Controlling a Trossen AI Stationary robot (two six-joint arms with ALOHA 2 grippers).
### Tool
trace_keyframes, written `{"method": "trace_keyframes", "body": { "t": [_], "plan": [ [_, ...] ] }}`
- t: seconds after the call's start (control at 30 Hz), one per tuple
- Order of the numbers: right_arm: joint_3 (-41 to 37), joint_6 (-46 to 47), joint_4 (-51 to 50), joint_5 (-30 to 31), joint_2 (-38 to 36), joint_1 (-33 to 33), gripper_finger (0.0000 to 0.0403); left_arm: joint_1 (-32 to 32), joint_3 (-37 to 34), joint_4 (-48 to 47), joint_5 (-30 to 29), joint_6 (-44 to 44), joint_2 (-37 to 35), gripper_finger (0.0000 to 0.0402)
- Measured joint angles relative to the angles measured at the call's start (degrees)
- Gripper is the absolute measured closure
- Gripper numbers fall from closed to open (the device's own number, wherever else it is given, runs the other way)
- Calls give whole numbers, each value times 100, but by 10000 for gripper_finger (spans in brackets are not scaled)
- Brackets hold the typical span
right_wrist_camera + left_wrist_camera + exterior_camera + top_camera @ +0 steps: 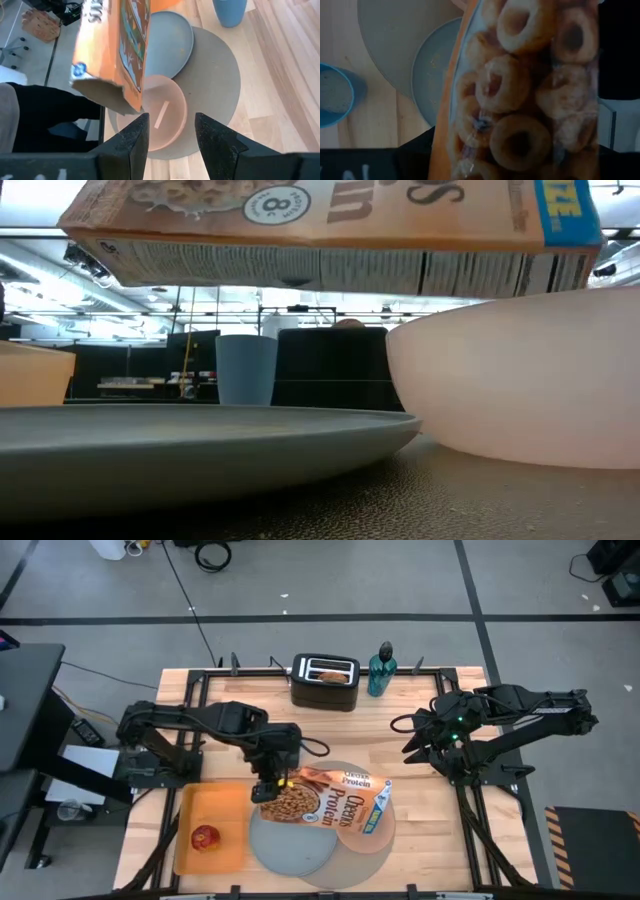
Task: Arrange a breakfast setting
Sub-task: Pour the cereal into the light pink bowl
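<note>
My left gripper point(268, 786) is shut on an orange cereal box point(330, 800), held lying over the blue-grey plate point(285, 840) and the pink bowl point(162, 120). Both rest on the round grey mat point(345, 855). The box's torn open end point(107, 97) is above the bowl, and I see no loose cereal in the bowl. The red apple point(206, 837) lies on the orange tray point(200, 805). Round toast point(328, 676) sticks up from the black toaster point(325, 690). My right gripper point(170, 142) is open and empty, above the table right of the mat. The spoon is out of view. My left gripper holds the cereal box at its closed end point(278, 792), the end toward the table's left, coming from above. The gripper body hides the fingers, so the kind of hold does not show. The box lies about level, lifted clear of plate and bowl point(330, 230), printed face toward the table's near edge.
A blue cup point(230, 10) stands on the wood just beyond the mat, under my left arm. A teal bottle point(380, 670) stands beside the toaster at the far edge. Bare wood lies right of the mat.
</note>
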Motion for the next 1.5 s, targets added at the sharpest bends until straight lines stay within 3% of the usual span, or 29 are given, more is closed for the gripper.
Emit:
{"method": "trace_keyframes", "body": {
  "t": [0.23,0.47,1.13,1.5],
  "plan": [
    [0,0,5,0,0,0,237,0,695,-596,-1,50,470,191],
    [0,-2,16,0,0,0,237,33,906,-657,-73,7,612,191],
    [0,-7,55,116,2,0,237,129,904,-616,113,132,620,191],
    [0,-36,110,168,2,-7,236,164,901,-541,387,-400,620,191]
  ]
}}
